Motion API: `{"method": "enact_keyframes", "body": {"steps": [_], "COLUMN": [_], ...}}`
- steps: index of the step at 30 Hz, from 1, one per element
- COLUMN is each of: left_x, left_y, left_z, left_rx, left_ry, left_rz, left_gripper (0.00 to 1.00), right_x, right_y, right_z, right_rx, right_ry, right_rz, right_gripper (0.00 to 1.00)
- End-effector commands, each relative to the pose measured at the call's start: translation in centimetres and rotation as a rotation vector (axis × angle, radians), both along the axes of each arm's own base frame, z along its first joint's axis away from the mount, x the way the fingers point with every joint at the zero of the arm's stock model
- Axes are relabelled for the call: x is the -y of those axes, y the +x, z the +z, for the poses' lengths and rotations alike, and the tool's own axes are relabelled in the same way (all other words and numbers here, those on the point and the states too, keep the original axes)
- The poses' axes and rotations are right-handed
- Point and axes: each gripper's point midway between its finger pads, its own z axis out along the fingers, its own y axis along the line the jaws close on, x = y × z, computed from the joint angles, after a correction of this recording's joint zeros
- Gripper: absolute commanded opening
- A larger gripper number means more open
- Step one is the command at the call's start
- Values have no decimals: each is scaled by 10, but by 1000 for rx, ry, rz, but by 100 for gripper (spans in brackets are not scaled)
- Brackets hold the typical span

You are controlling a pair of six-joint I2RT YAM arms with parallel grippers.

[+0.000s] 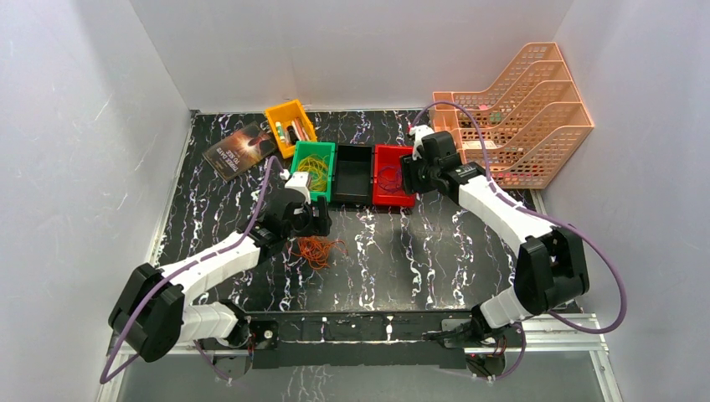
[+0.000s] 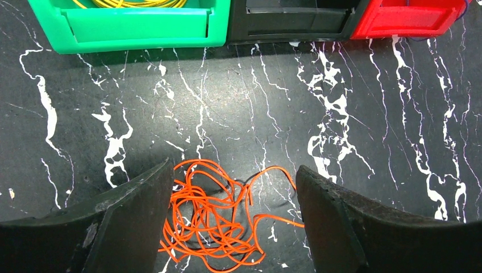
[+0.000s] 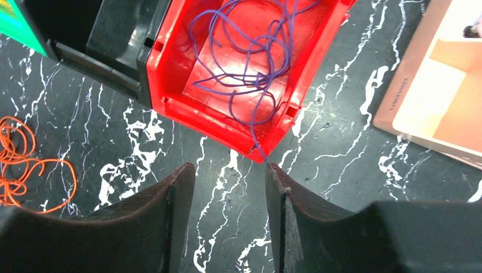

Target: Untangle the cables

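The orange cable (image 2: 207, 224) lies in a loose tangle on the desk (image 2: 256, 102), on the near side of the row of bins and nearer the left edge than the right. Your left fingers (image 2: 128, 227) are spread wide on either side of it, holding nothing. Come straight down and close on the dense middle of the bundle. Avoid the stray loop trailing rightward, or strands may slip out and drag. The black bin (image 2: 295, 20), between the green bin (image 2: 136, 31) and the red bin (image 2: 406, 23), looks the likely home. Your right fingers (image 3: 150, 222) stand apart and empty just before the red bin, where the purple cable (image 3: 256, 85) hangs one end over the front rim.
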Motion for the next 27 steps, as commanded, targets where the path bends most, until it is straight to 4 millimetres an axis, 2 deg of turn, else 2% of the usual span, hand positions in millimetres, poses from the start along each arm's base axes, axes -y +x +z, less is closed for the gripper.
{"method": "enact_keyframes", "body": {"steps": [1, 4, 8, 14, 18, 22, 27], "left_x": [9, 8, 8, 7, 4, 4, 4], "left_y": [7, 8, 6, 4, 4, 5, 4], "left_z": [12, 12, 10, 9, 9, 9, 8], "left_rx": [9, 8, 5, -4, 3, 2, -2], "left_ry": [-20, -19, -21, -13, -1, 4, 0], "left_rz": [-7, -3, -2, -7, -4, -4, -4], "left_gripper": [78, 78, 78, 78, 78, 78, 78], "right_x": [-11, -12, -25, -25, -23, -19, -17], "right_y": [-2, 1, 1, 16, 20, 26, 30], "right_z": [5, -3, -14, -26, -33, -31, -41], "right_rx": [29, 18, 4, -21, -33, -3, -25], "right_ry": [29, 9, 23, -130, -234, -319, -406], "right_rz": [80, 92, 188, 212, 214, 201, 198], "right_gripper": [54, 52, 51, 50, 49, 49, 46]}}
